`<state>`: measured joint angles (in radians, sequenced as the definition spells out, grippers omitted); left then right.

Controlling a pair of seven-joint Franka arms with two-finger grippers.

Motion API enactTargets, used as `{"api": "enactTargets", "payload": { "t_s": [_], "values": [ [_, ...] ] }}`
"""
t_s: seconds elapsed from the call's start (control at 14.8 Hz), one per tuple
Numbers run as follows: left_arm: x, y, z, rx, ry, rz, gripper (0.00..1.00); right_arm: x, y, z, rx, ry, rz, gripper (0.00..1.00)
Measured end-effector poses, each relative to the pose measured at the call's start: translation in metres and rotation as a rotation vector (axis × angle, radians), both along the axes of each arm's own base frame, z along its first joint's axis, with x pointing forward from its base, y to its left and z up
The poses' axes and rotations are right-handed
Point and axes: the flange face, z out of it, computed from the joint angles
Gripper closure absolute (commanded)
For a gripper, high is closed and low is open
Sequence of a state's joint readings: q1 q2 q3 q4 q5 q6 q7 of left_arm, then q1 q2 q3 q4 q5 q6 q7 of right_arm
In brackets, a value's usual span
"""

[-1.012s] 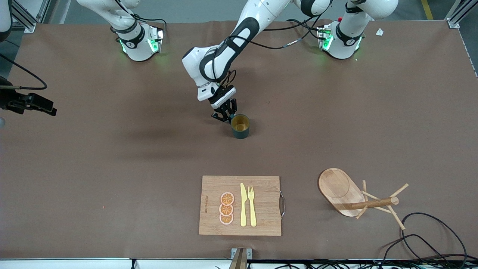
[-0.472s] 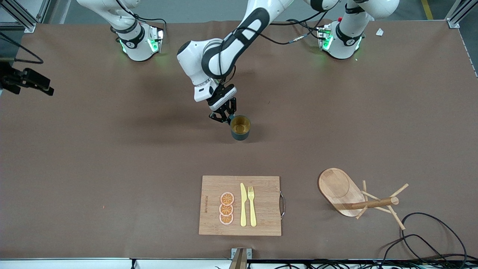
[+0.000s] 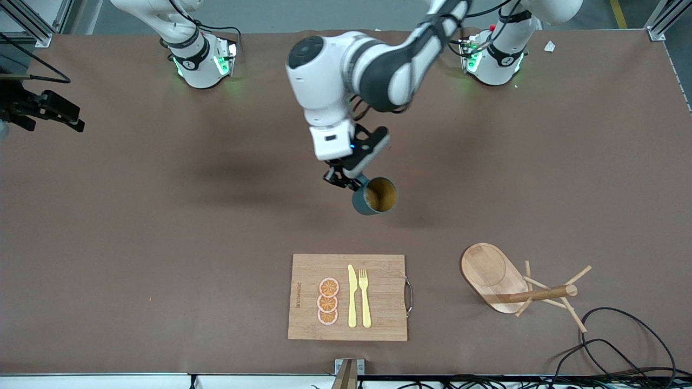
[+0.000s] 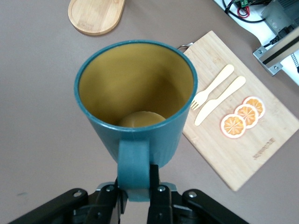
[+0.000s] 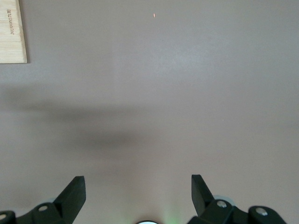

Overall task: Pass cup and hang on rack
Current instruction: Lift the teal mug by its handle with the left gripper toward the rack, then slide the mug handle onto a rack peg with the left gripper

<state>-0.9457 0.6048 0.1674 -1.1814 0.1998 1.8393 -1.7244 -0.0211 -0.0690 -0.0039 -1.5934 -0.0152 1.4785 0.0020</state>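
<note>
Brown table [image 3: 162,227] under left claw [image 4: 138,191] clamped on airborne cup [image 3: 374,197] handle, right claw [image 5: 138,193] wide open.

Cutting board [image 3: 378,270] — knife [image 3: 352,297], fork [image 3: 365,298]
</note>
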Motion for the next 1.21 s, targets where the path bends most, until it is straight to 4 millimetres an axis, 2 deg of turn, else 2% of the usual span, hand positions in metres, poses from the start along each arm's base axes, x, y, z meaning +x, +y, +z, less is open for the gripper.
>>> {"api": "enactTargets", "payload": {
  "t_s": [0.2,0.34,0.61,0.81,1.08,1.21],
  "values": [
    [0.042,0.061,0.05,-0.141,0.066,0.026,1.0,0.0,-0.002,0.0,0.0,-0.002,-0.003,0.0],
    [0.066,0.101,0.067,-0.229,0.109,0.083,1.0,0.001,-0.003,0.0,0.0,-0.005,-0.005,0.0],
    [0.117,0.183,0.072,-0.396,0.191,0.174,1.0,0.001,-0.004,0.0,0.0,-0.008,-0.008,0.0],
    [0.147,0.244,0.074,-0.531,0.23,0.234,1.0,0.003,-0.003,-0.002,0.001,-0.019,-0.005,0.0],
    [0.174,0.318,0.074,-0.701,0.266,0.263,1.0,0.007,-0.003,-0.003,0.0,-0.045,-0.006,0.0],
    [0.183,0.347,0.071,-0.775,0.278,0.263,1.0,0.007,-0.004,-0.004,0.0,-0.044,-0.006,0.0]
  ]
}}
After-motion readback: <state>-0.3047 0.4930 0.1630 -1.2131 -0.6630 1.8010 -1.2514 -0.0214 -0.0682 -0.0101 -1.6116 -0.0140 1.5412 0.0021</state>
